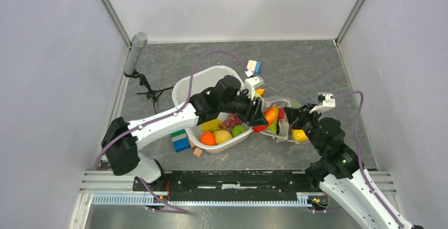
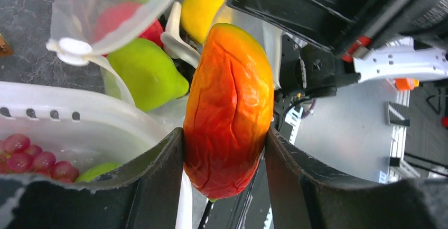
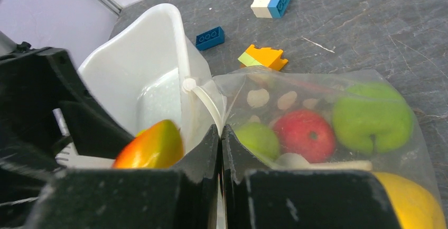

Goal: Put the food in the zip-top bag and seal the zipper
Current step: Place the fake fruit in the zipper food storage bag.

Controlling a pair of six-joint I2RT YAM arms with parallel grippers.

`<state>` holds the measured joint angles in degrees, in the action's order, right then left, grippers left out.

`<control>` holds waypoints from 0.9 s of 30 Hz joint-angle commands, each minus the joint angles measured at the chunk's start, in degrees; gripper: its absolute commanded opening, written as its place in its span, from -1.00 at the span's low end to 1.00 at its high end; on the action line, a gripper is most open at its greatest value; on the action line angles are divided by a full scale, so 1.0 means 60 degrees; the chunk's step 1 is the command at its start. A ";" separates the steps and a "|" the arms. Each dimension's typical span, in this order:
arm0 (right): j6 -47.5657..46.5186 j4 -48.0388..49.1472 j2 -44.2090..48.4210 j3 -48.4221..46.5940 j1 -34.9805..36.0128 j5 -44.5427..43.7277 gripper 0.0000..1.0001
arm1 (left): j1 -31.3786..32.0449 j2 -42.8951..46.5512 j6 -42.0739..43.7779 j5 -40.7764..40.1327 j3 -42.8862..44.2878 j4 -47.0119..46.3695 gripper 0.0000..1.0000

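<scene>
The left gripper (image 2: 223, 134) is clenched on an orange-red fruit (image 2: 228, 81), squeezing it across its middle and holding it at the mouth of the bag (image 3: 317, 89), just past the rim of the white tub (image 2: 63, 102). The right gripper (image 3: 221, 131) is pinched tight on the bag's near edge beside the zipper strip (image 3: 203, 99), holding that edge up so the mouth faces the tub. Inside the bag lie a big green apple (image 3: 372, 115), a red apple (image 3: 305, 134), a smaller green fruit (image 3: 259, 139) and a yellow one (image 3: 412, 202). The grapes (image 1: 231, 120), an orange (image 1: 208, 138) and a few more pieces are in the tub. The main risk looks to be the opening itself: it is narrow, the smaller green fruit sits just inside it, and the held fruit is long. Let go too early, it would likely drop onto the table between tub and bag, or roll back into the tub. Pushed in hard, it could drag the thin plastic out of the right pinch, and the mouth would fall shut. The 2 grippers work very near each other, so a small sideways error could knock them together. The fruit's glossy skin may also let it twist in the grip. Later, a crowded bag or a folded strip could keep the zipper from closing.
</scene>
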<state>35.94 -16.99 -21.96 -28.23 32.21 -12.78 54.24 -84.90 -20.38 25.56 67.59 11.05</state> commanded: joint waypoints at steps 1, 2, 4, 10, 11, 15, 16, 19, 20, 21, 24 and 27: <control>-0.0152 0.1132 0.0534 0.0107 0.0008 0.0426 -0.85 | 0.0057 -0.0669 -0.1417 -0.0676 0.0467 -0.0815 -0.07; -0.0201 0.1305 0.0696 0.0144 0.0006 0.0508 -0.85 | 0.0070 -0.0850 -0.1571 -0.0714 0.0553 -0.0863 -0.08; -0.0370 0.1397 0.0894 0.0117 0.0005 0.0633 -0.84 | 0.0096 -0.1161 -0.1707 -0.0919 0.0846 -0.0794 -0.08; -0.0868 0.1269 0.0788 -0.0158 0.0008 0.1286 -0.84 | 0.0272 -0.2151 -0.2223 -0.1463 0.2189 -0.0406 -0.05; -0.0864 0.1311 0.0786 -0.0145 0.0008 0.1366 -0.85 | 0.0315 -0.2253 -0.2280 -0.1658 0.2366 -0.0406 -0.04; -0.0851 0.1453 0.0832 -0.0100 0.0008 0.1528 -0.85 | 0.0350 -0.2579 -0.2487 -0.2346 0.2644 -0.0610 0.01; -0.0847 0.1457 0.0870 -0.0100 0.0008 0.1504 -0.85 | 0.0352 -0.2627 -0.2548 -0.2341 0.2661 -0.0685 0.04; -0.0786 0.1398 0.0998 -0.0035 0.0010 0.1237 -0.85 | 0.0405 -0.2785 -0.2695 -0.2352 0.2520 -0.1016 0.10; -0.0766 0.1369 0.1047 -0.0016 0.0009 0.1127 -0.85 | 0.0420 -0.2822 -0.2770 -0.2349 0.2395 -0.1219 0.14; -0.0722 0.1333 0.1073 0.0001 0.0009 0.1024 -0.85 | 0.0434 -0.2869 -0.2837 -0.2265 0.2286 -0.1426 0.19; -0.0467 0.1192 0.1136 0.0115 0.0016 0.0595 -0.85 | 0.0467 -0.3082 -0.2907 -0.1769 0.2254 -0.1707 0.38; 0.0038 0.0515 0.1025 0.0191 0.0009 -0.0329 -0.85 | 0.0504 -0.2985 -0.2795 -0.1609 0.2292 -0.1630 0.46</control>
<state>32.56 -13.76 -15.90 -27.03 32.21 -8.43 56.73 -103.09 -35.51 14.04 81.01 5.23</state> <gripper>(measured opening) 0.079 0.706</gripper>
